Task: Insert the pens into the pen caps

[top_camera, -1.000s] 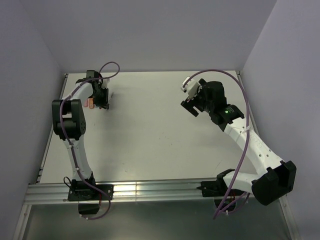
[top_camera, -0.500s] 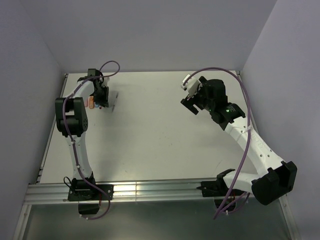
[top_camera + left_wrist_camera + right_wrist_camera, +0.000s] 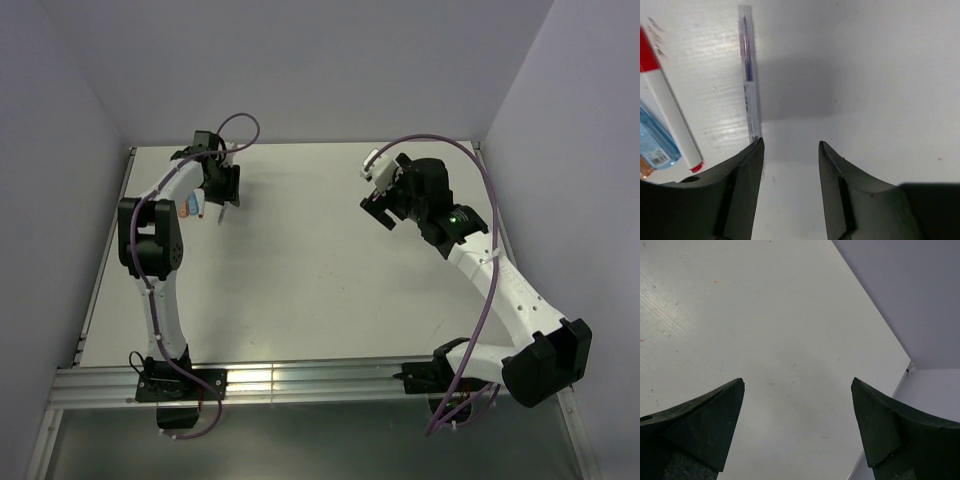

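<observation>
In the left wrist view a thin clear pen [image 3: 748,75] with blue ink lies on the table just ahead of my left finger [image 3: 740,190]. Left of it lie a white pen with red ends [image 3: 670,110], a blue pen [image 3: 655,142] and a sliver of an orange one [image 3: 644,171]. My left gripper [image 3: 790,145] is open and empty, over bare table to the right of the clear pen. From above it [image 3: 223,195] sits at the far left beside the pens [image 3: 190,206]. My right gripper [image 3: 380,214] is open and empty, also shown in its wrist view [image 3: 797,382]. No loose pen caps show.
The white table [image 3: 320,270] is walled in by grey panels at the back and sides. Its far right edge [image 3: 902,377] meets the wall just beyond my right gripper. An aluminium rail [image 3: 300,385] runs along the near edge by the arm bases.
My left gripper has swung to the right and a little farther back, off the pens. The right arm has hardly moved.
</observation>
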`<control>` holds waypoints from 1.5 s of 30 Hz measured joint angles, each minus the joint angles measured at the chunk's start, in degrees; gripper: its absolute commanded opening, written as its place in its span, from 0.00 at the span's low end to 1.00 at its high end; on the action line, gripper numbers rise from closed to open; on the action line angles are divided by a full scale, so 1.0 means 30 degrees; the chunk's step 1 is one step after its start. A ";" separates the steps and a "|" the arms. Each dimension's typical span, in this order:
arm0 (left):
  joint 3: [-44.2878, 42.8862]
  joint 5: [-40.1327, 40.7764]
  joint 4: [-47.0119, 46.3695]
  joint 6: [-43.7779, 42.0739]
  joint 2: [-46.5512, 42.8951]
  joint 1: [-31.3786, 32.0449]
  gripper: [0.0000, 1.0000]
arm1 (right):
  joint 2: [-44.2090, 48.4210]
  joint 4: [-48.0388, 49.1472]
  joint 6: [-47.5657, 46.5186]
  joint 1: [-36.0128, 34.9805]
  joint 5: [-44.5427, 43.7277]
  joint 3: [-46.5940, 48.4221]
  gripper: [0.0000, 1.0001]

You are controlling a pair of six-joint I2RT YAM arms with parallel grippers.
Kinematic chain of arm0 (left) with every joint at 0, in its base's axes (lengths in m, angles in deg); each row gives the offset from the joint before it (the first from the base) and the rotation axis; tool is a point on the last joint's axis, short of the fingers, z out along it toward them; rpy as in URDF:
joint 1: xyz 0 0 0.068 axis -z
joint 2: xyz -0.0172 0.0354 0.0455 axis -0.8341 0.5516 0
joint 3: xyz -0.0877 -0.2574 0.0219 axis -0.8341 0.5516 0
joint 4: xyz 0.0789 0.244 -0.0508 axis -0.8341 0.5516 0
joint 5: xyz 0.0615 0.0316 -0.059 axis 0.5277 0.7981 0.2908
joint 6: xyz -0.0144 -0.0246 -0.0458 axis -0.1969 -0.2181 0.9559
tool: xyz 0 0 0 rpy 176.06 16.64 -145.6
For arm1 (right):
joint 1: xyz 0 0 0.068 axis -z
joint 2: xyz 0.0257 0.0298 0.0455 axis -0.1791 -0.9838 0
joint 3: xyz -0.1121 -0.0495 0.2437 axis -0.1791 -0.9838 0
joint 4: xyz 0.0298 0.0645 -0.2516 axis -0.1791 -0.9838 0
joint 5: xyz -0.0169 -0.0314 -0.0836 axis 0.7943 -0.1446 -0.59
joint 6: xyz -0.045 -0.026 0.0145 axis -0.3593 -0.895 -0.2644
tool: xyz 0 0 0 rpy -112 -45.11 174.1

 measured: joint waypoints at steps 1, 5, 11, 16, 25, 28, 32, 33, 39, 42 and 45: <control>-0.0313 0.0197 0.0022 0.0029 0.0153 0.0051 0.52 | 0.0000 0.0000 0.0000 0.0000 0.0007 0.0000 0.95; -0.1144 0.0889 -0.0087 0.0153 0.0714 -0.0095 0.51 | 0.0000 0.0000 0.0000 0.0000 0.0007 0.0000 0.95; -0.1938 0.1195 -0.0175 0.0277 0.1683 -0.0313 0.45 | -0.0007 0.0000 0.0000 0.0000 0.0036 0.0000 0.95; -0.1938 0.1180 -0.0248 0.0335 0.2025 -0.0306 0.44 | -0.0007 0.0000 -0.0015 0.0000 0.0036 0.0000 0.95; -0.2040 0.1362 -0.0692 0.0350 0.2601 -0.0262 0.32 | -0.0007 0.0000 -0.0022 0.0000 0.0073 0.0000 0.95; -0.2076 0.1574 -0.1020 0.0313 0.2696 -0.0211 0.23 | -0.0007 0.0000 -0.0029 0.0000 0.0073 0.0000 0.95; -0.2244 0.2011 -0.1115 0.0299 0.2856 -0.0182 0.18 | -0.0007 0.0000 -0.0022 0.0000 0.0080 0.0000 0.95; -0.2412 0.2091 -0.1093 0.0291 0.2936 -0.0160 0.18 | -0.0007 0.0000 -0.0022 0.0000 0.0080 0.0000 0.95; -0.3468 0.3417 -0.1166 0.0117 0.3650 -0.0015 0.17 | -0.0007 0.0000 0.0022 0.0000 0.0211 0.0000 0.94; -0.3730 0.4131 -0.1392 -0.0131 0.3876 0.0022 0.17 | -0.0007 0.0000 0.0029 0.0000 0.0219 0.0000 0.94; -0.3789 0.4823 -0.1894 -0.0430 0.4022 -0.0044 0.17 | -0.0007 0.0000 -0.0015 0.0000 0.0219 0.0000 0.94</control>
